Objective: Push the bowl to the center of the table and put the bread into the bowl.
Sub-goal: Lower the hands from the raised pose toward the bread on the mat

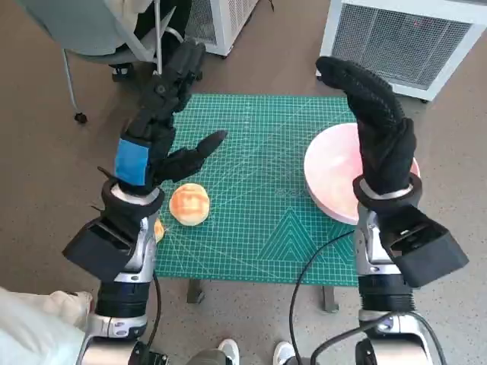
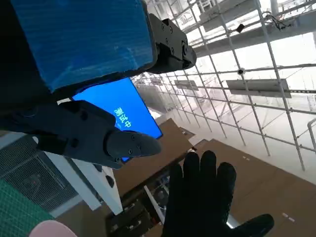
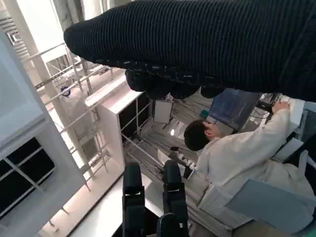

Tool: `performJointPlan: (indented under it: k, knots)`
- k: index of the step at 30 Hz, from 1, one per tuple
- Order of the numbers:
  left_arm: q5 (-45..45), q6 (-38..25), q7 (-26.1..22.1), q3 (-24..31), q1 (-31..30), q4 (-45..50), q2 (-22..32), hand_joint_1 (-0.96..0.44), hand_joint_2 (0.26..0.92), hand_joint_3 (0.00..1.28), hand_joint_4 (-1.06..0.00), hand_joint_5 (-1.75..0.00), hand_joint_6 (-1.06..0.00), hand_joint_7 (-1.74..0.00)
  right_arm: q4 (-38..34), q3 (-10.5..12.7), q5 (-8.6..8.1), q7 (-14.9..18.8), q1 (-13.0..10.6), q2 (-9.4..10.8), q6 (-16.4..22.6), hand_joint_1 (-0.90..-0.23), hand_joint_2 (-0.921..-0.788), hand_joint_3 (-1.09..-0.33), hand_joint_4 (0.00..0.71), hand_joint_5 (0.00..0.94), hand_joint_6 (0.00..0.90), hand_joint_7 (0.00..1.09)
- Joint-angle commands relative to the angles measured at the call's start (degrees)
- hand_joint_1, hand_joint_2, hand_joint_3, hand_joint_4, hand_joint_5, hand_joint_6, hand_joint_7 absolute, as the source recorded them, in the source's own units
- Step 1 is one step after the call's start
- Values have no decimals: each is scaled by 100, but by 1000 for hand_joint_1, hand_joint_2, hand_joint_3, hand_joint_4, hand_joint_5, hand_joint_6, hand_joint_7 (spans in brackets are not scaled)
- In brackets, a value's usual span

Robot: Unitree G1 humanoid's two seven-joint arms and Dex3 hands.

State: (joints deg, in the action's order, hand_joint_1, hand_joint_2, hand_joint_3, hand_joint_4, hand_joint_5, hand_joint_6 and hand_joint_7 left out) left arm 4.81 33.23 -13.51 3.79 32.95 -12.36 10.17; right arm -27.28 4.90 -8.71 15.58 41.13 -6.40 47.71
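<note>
Blue screen point(image 2: 126, 111) with unreadable white writing; both hands' fingers spread, empty.

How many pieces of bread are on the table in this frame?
2. One round bread roll lies on the green mat near the left hand; a second piece peeks out beside the left forearm, mostly hidden.

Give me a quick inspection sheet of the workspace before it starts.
Surface: green cutting mat covers the small table.
Job's things: pink bowl at the mat's right edge, partly behind the right hand; bread near the front left, untouched.
Clutter: small orange item beside the left forearm, unclear.
Hands: left hand and right hand raised, holding nothing.
Cables: black cable along the right arm.
Surroundings: white cabinets, chair, person's shoes.
</note>
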Motion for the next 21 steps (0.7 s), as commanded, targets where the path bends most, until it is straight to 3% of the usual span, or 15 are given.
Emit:
performJointPlan:
  k: [1,9,10,15,21]
  knots:
    - [-4,11,-20,-23,90,41,23,-296,921,267,-295,0,-349,-18,-237,172,-19,-12,-142,-176,95,-585,-921,-784,332,53,-1,746]
    - [1,-26,-17,-36,52,91,33,-297,921,266,-290,0,-349,-19,-927,640,-153,-62,-24,-594,430,-565,-921,-807,315,42,-1,712]
    - [15,-26,-24,-31,41,94,40,-297,921,266,-289,0,-349,-18,-1019,726,-142,-141,-25,-641,443,-549,-921,-832,292,30,-1,668]
    - [98,-21,-65,1,-11,98,69,-298,921,266,-289,-1,-349,-19,-1576,1125,70,-738,-74,-857,393,-551,-921,-840,303,43,-1,720]
    - [147,12,-86,33,-20,16,72,-301,921,264,-290,-1,-350,-19,-2523,1374,264,-1354,-51,-1147,391,-548,-921,-819,311,52,-1,736]
